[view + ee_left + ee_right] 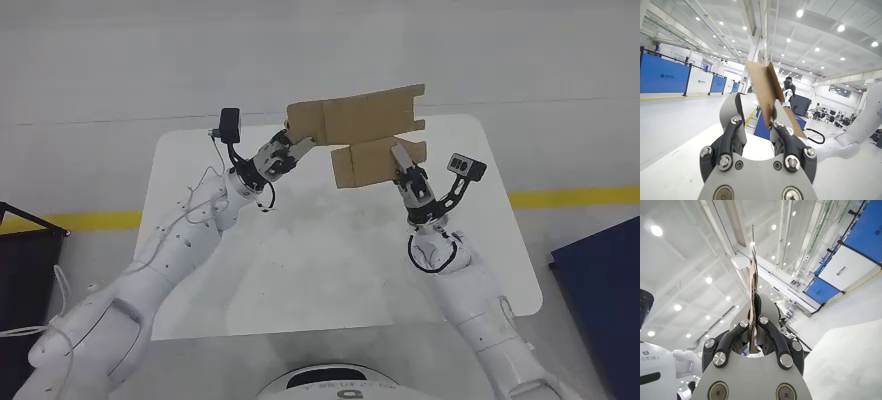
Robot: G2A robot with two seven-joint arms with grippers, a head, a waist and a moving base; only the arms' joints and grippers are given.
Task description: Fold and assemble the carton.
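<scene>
Top view: right end effector clamps the carton, likely light yet bendable. Left end effector gapes around its edge.

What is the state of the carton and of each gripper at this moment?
carton: raised off the table, bent along a fold, not yet a box.
left gripper: open, carton edge between its fingers, against one finger.
right gripper: shut on the carton's edge.
</scene>
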